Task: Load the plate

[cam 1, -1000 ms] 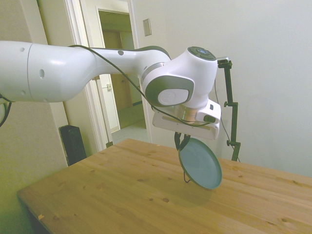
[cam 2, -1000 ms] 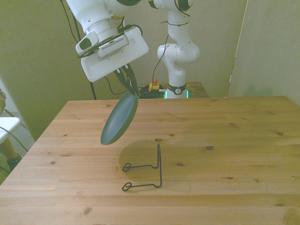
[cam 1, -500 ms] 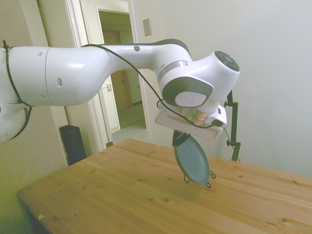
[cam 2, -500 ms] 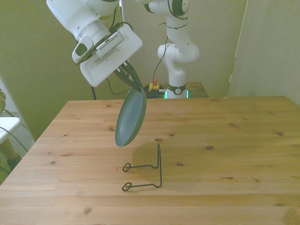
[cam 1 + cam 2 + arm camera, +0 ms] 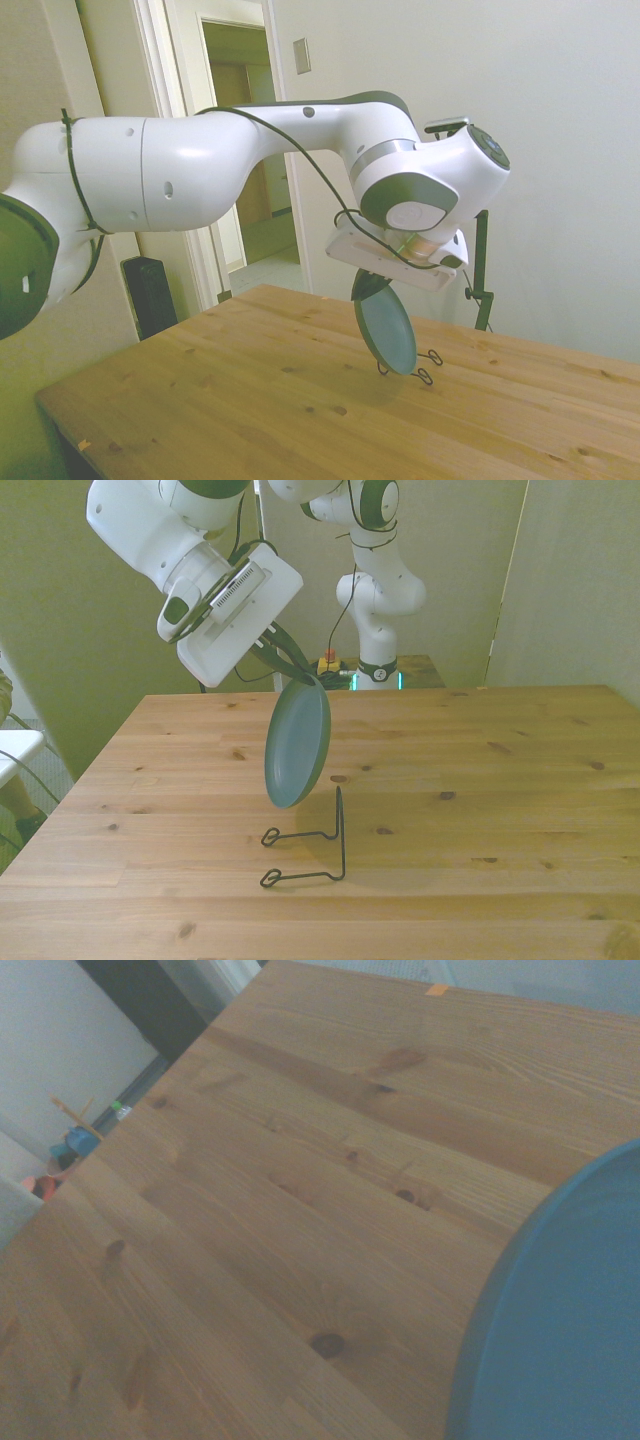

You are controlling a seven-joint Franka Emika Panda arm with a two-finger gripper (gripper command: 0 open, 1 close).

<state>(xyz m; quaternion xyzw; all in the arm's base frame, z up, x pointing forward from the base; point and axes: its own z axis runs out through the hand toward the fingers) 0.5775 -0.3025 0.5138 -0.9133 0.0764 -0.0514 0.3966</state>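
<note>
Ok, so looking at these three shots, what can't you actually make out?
- Side view: most of the wire rack is hidden behind the plate.
- Front view: the gripper grips the plate's top rim, but the fingertips blur into it.
- Wrist view: the plate is cut off by the picture's edge and out of focus; the rack is not in it.

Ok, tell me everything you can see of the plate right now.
The plate is a round, flat, dark teal-green dinner plate with a slightly raised rim and a matte look. It hangs in the air, tilted close to on-edge, pinched at its upper rim by the end effector. Nothing else touches it. Its lower edge is clear of the wooden table, just above and slightly to the front view's left of the black wire rack. The wrist view shows part of its face.
</note>
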